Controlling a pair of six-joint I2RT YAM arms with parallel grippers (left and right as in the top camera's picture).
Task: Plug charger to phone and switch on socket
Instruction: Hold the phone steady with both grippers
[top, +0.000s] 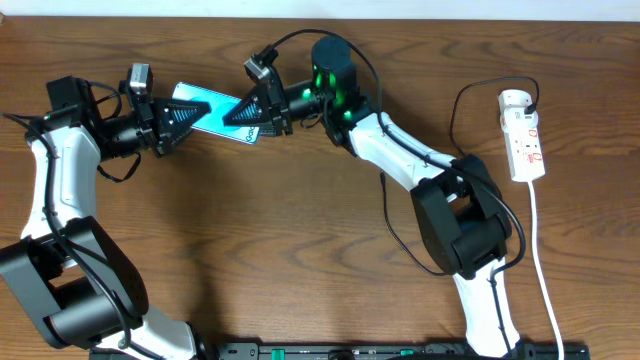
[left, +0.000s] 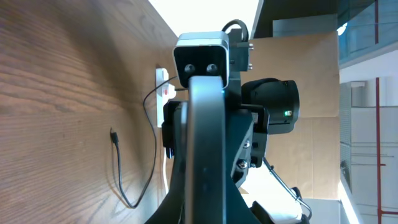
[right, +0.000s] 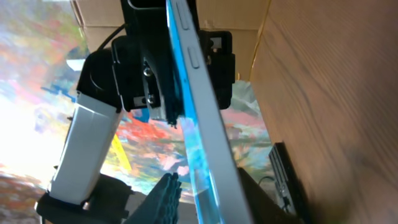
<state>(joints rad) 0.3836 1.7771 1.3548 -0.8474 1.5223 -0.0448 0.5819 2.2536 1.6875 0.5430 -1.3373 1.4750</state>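
The phone (top: 210, 108), with its cyan screen, is held off the table at the back left. My left gripper (top: 190, 118) is shut on its left end. In the left wrist view the phone (left: 208, 143) runs edge-on out of that gripper (left: 205, 208). My right gripper (top: 245, 113) straddles the phone's right end. In the right wrist view the phone (right: 205, 130) passes between the jaws of this gripper (right: 214, 199); the ribbed pad (right: 168, 196) stands apart from the screen. The charger (top: 457, 115) loops from the socket (top: 525, 135), and its plug tip (left: 112, 134) lies loose on the table.
The socket's white cord (top: 545, 270) runs down the right side toward the front edge. The right arm's base (top: 460, 225) sits at the front right, the left arm's base (top: 60, 290) at the front left. The socket (left: 163, 84) shows far off in the left wrist view.
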